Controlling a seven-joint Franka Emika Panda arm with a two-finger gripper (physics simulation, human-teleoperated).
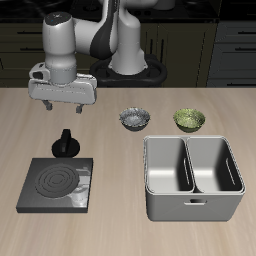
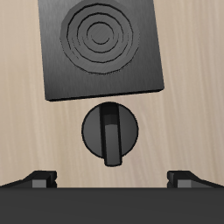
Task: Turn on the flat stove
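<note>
While fingers (image 1: 62, 107) hover spread — knob (image 2: 110, 131) below (untouched) | flat stove (image 1: 58, 183) nearby

Flat stove (image 1: 58, 184): dark grey slab with concentric burner rings; its knob (image 1: 66, 143) is black. Counter (image 1: 120, 165): pale wood grain. Metal bin (image 1: 193, 178): grey; two bowls, one grey-patterned (image 1: 133, 119), one green (image 1: 189, 119).

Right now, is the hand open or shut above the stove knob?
Open. In the wrist view, the hand's two fingertips sit far apart with nothing between them, above the small black round knob.
</note>
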